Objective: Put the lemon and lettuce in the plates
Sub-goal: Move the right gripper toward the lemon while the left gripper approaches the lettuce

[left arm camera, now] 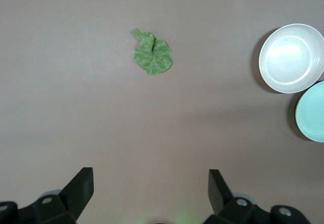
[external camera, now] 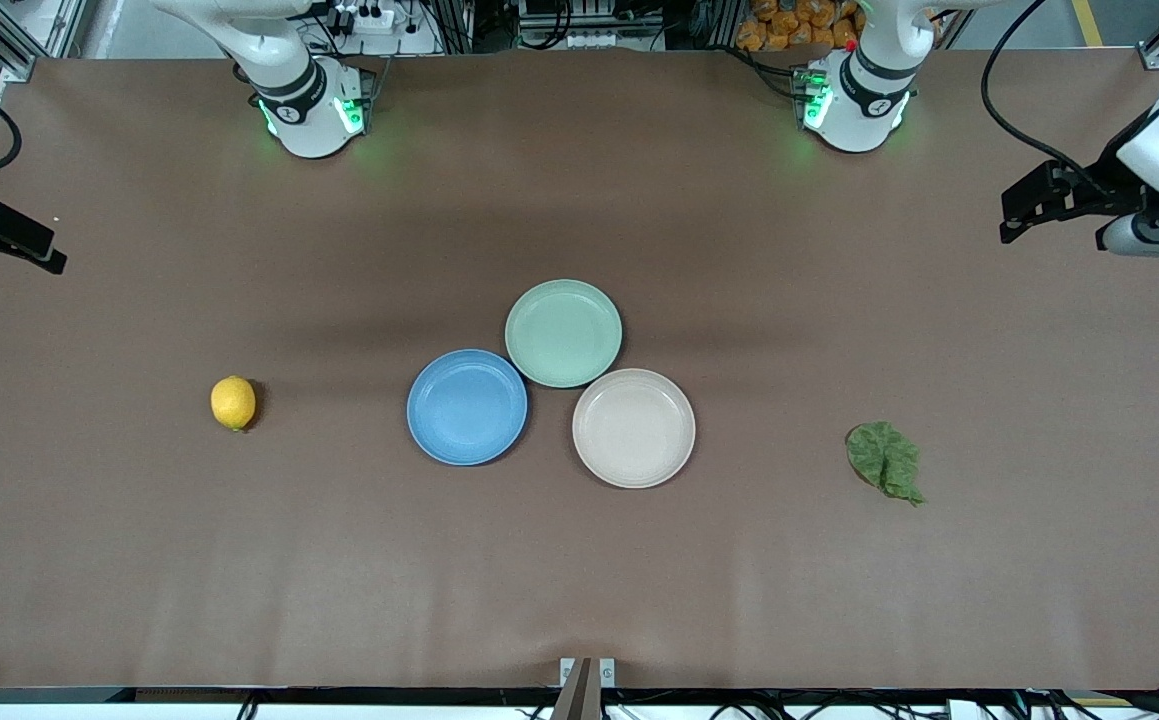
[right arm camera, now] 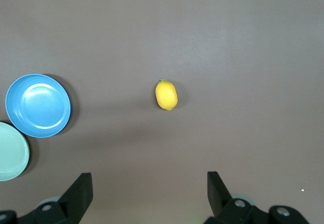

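I see 3 plates point(external camera: 564, 296) clustered mid-table, rims nearly touching, 1 farther from the front camera than the other 2. The lemon point(external camera: 233, 402) lies well apart toward the right arm's end, the lettuce point(external camera: 884, 460) toward the left arm's end.

The pale green plate point(left arm camera: 311, 112) and both wrist views' gripper bodies are cut off by picture edges.

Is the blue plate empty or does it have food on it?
Empty. The blue plate shows only its bare inside in the front and right wrist views. The lemon lies on the table toward the right arm's end, apart from it.
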